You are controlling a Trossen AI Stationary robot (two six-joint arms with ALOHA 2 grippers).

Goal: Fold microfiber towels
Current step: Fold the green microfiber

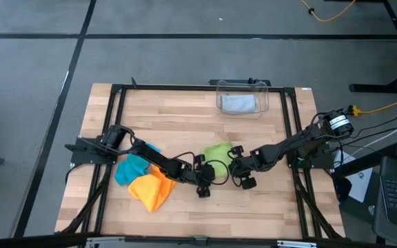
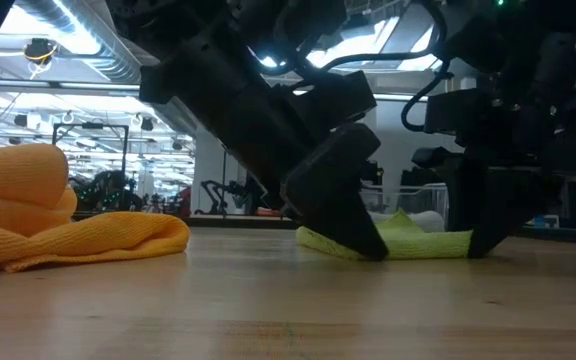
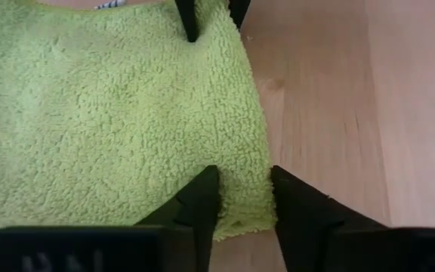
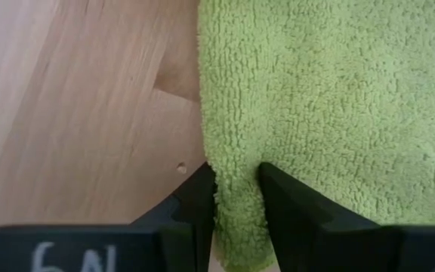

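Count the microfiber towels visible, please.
4: lime green towel between both grippers mid-table; teal towel and orange towel at left; grey towel in the bin. None seems hidden.

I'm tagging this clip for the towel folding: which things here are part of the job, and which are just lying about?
Part of the job:
- lime green towel, its corners between the closing fingers of the left gripper and right gripper
- orange towel
- teal towel
- grey towel, lying in the bin

Lying about:
- clear plastic bin
- yellow cable off the table
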